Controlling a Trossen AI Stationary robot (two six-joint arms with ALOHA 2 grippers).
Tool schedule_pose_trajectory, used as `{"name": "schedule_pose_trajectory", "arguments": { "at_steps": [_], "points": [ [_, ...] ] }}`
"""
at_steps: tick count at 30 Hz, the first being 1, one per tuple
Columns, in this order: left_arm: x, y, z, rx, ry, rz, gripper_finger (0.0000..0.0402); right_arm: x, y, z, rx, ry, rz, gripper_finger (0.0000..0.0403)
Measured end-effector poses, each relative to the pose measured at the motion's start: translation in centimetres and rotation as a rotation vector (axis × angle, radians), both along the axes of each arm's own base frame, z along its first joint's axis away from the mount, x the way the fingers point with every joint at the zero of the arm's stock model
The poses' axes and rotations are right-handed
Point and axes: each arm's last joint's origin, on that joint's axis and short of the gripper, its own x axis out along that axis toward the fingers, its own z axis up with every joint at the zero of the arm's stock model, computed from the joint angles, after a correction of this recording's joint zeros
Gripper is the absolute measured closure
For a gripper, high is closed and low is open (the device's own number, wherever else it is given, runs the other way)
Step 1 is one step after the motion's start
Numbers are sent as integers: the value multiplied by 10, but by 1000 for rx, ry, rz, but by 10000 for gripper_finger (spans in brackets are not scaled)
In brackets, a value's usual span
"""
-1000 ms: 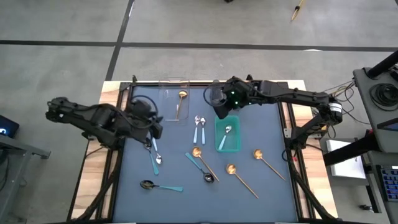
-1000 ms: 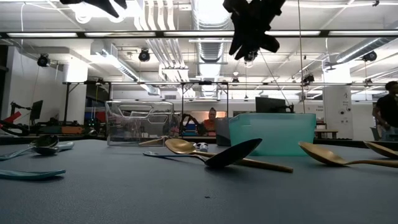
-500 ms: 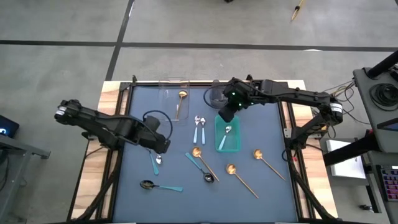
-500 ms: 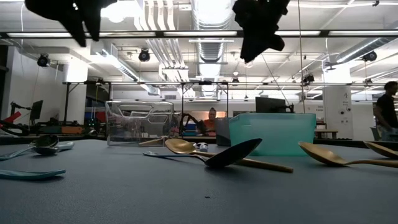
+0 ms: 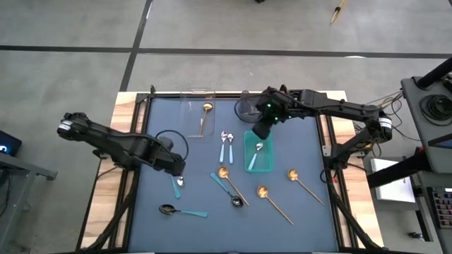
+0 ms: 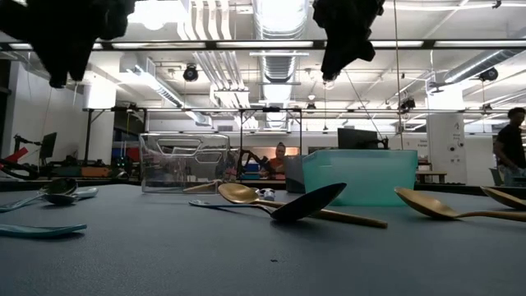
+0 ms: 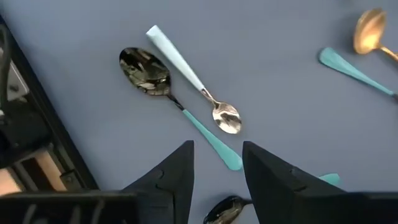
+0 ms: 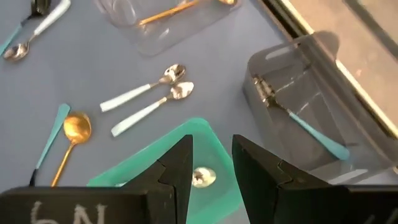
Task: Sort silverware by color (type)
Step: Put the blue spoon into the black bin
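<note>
The left end effector (image 7: 214, 163), fingers parted and empty, hovers over two side-by-side spoons (image 7: 186, 93) whose handles run diagonally; the right arm waits far off.

Spoons (image 5: 272, 201) and bins (image 5: 258, 153) on table (image 5: 304, 141)

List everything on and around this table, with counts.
Gold spoons: 4, gold; one in the clear bin, three loose on the mat's right half.
Light-blue-handled spoons: 4, silver bowls; two side by side mid-mat, one in the teal bin, one below the left gripper.
Teal-handled spoons: 4, dark bowls; one in the grey bin, three loose on the mat.
Clear bin: 1, far edge.
Grey bin: 1, far edge.
Teal bin: 1, mid-mat.
Mat: 1, dark blue.
People: 2, in the room behind.
Left gripper: fingers open, empty.
Right gripper: fingers open, above the teal bin.
</note>
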Motion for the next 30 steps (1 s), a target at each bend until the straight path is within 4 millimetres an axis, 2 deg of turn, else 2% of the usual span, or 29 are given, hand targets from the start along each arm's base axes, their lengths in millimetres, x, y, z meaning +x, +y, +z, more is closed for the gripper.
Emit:
{"name": "schedule_pose_trajectory", "arguments": {
  "at_steps": [5,11,23,30],
  "points": [
    [-15,5,-19,-29,-64,58,301,5,-1,4,-17,-66,-6,300],
    [-20,4,-35,-111,-72,55,306,10,-3,8,-21,-138,-22,300],
    [-15,0,-51,-144,20,44,306,11,-4,5,-46,-135,-34,300],
    [-17,1,-69,-124,46,56,274,11,-4,3,-45,-127,-34,300]
  ]
}}
